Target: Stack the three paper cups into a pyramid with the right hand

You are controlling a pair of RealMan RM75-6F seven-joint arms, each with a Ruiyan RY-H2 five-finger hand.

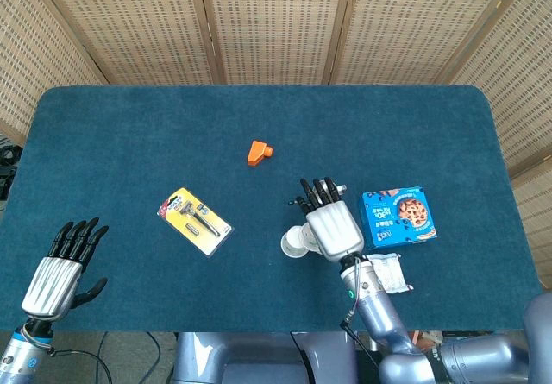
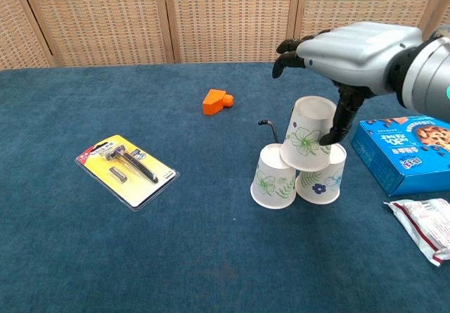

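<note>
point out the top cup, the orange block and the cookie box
top cup (image 2: 307,135), chest view, on its flower print
orange block (image 2: 214,102), chest view, on its front face
cookie box (image 1: 398,216), head view, on its blue lid

Both the right hand (image 2: 349,46) and the left hand (image 1: 59,272) are clad in silver shells with black fingers; wrist cabling is possibly present.

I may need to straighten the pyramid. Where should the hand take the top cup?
Probably around the top cup upper side wall, coming from above and the right hand side: it sits upside down, tilted, on two lower cups, so only its upper part is free.
</note>
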